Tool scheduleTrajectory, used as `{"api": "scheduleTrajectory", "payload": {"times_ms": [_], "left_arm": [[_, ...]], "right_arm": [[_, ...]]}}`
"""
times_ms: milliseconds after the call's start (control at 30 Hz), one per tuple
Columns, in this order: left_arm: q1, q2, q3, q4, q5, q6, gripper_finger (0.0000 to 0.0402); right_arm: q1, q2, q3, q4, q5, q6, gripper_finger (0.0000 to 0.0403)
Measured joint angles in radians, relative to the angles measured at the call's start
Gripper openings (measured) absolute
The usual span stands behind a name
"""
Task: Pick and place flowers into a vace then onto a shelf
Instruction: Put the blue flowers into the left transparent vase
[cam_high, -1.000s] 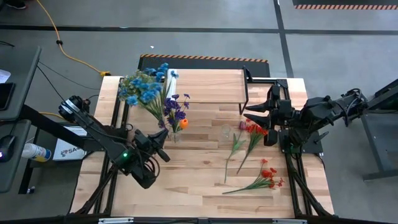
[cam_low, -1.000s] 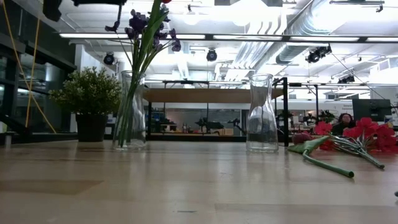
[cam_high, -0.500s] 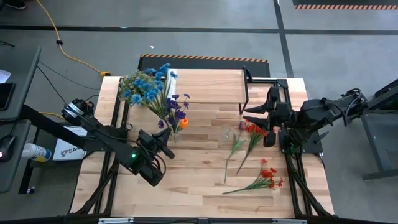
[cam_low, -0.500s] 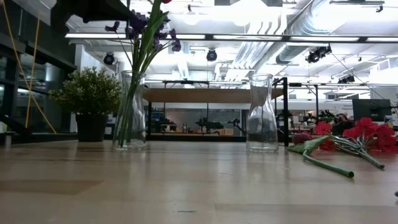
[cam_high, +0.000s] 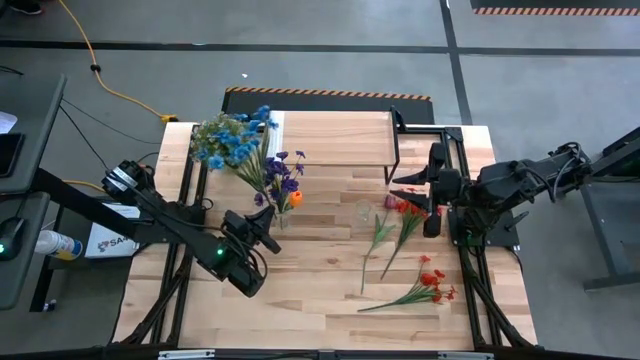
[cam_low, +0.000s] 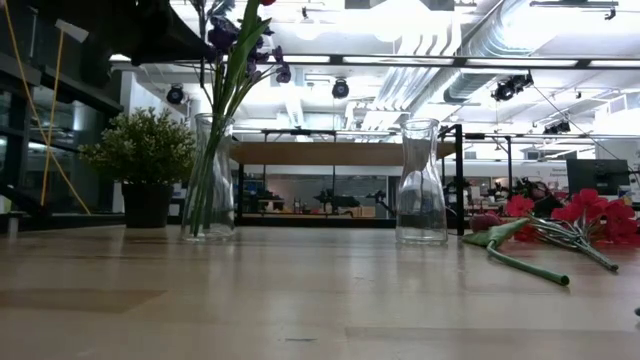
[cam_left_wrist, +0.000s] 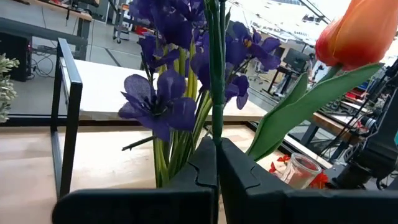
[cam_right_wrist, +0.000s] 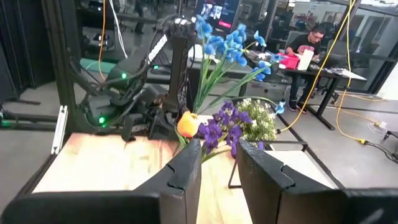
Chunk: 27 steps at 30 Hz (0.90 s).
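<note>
A clear glass vase stands left of the table's middle. It holds purple flowers, an orange tulip and tall blue flowers. My left gripper is level beside the blooms, shut on an upright green stem. A second, empty vase stands near the middle. Red flowers lie flat on the table to the right. The shelf stands at the far edge. My right gripper hangs open, high over the right side. My left gripper pinches a thin green stem between its two shut fingers, above the vase's mouth. It seems to be a stem of the blue flowers. The fingers come in level from the table's near left and lie across the stem. The stem stands upright and runs on down toward the vase.
A bushy pale-green potted plant stands at the far left by the shelf. More red flowers lie near the front right. The wood is bare between the two vases and toward the near edge. A person sits at a desk beyond the table.
My left gripper has sunk beside the vase, still shut on the stem. In the low view its dark shape has come lower into the top left. The blue blooms have come down slightly with it.
</note>
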Motion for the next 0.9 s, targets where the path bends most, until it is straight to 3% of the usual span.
{"api": "scheduleTrajectory", "payload": {"times_ms": [900], "left_arm": [[0.078,0.077,0.001,0.023,0.000,0.018,0.0032]], "right_arm": [[0.000,0.000,0.000,-0.029,-0.003,-0.060,0.0094]]}}
